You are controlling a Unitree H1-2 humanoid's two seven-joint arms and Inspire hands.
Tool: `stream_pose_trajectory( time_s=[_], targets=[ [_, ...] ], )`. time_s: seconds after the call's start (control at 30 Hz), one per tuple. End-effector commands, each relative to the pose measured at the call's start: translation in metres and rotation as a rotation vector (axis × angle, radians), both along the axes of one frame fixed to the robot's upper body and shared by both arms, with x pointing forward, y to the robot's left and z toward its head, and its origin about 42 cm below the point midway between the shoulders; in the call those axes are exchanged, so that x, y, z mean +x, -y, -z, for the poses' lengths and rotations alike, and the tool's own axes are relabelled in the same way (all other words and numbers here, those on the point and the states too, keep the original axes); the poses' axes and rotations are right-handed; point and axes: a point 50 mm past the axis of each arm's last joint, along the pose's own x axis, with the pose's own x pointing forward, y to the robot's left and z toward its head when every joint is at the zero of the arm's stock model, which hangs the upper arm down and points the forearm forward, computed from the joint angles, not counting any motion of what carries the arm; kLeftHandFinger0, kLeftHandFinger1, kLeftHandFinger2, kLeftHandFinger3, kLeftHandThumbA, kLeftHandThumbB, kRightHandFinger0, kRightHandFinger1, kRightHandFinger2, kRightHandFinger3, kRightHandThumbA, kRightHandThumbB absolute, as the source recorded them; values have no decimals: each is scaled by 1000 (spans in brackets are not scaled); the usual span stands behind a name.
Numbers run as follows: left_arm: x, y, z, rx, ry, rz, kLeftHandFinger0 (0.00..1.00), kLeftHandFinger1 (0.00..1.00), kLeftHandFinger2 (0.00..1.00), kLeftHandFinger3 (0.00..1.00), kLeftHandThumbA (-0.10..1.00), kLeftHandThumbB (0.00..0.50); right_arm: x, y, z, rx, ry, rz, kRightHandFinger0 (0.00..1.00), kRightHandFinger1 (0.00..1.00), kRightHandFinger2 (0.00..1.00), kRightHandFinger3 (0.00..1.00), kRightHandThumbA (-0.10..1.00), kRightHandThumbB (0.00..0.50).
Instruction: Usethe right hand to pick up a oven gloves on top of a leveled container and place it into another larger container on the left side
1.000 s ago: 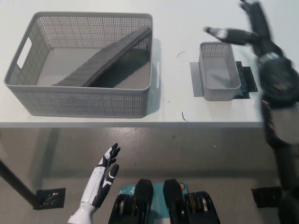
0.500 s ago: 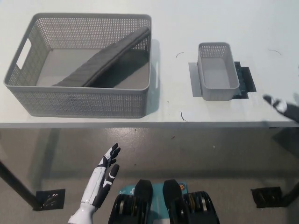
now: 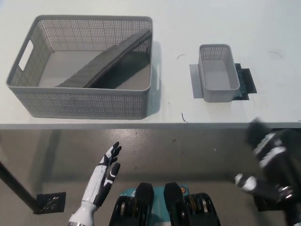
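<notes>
While your white table (image 3: 225,19) is filling the upper half of the head view, the large grey mesh container (image 3: 84,101) is sitting on its left part, and the dark oven glove (image 3: 106,59) is lying inside it, slanting from the floor at the front left up to the rim at the back right. Right of that, well apart, the small grey container (image 3: 216,70) is standing on a grey plate and a dark mat (image 3: 247,79), and you are seeing nothing inside it.

Compared with a second ago, your black right hand (image 3: 268,165) is no longer reaching over the small container; it is hanging below the table edge at the lower right, blurred, so you cannot tell how its fingers are set. It is carrying nothing you can see.

Your white left hand (image 3: 104,174) is resting low at the left, below the table, fingers straight, spread and holding nothing, just where it was before.

No writing or brand is showing legibly anywhere.
</notes>
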Motion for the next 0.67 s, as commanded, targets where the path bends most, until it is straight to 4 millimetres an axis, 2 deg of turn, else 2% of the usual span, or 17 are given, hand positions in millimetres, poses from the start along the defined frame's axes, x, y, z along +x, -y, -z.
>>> stream_pose_trajectory(
  time_s=[0.0,0.07,0.13,0.33,0.43,0.63],
  targets=[
    [9,0,-14,-33,75,6,1000,1000,1000,1000,1000,126,8,-12,12,70,31,-141,1000,1000,1000,1000,1000,253],
    [8,1,-14,-33,73,9,1000,1000,1000,1000,1000,139,11,-11,24,42,-4,-138,1000,1000,1000,1000,1000,221],
    [8,1,-13,-36,72,8,1000,1000,1000,1000,1000,142,11,-9,31,32,-28,-146,1000,1000,1000,1000,1000,215],
    [8,2,-15,-30,80,5,1000,1000,1000,1000,1000,129,19,-8,34,0,-51,-145,1000,1000,1000,1000,1000,204],
    [6,3,-15,-26,82,6,1000,1000,1000,1000,1000,109,19,-6,34,-8,-59,-138,1000,1000,1000,1000,1000,179],
    [7,3,-15,-26,83,6,1000,1000,1000,1000,1000,105,22,-5,33,-21,-51,-128,1000,1000,1000,1000,1000,186]
  ],
)
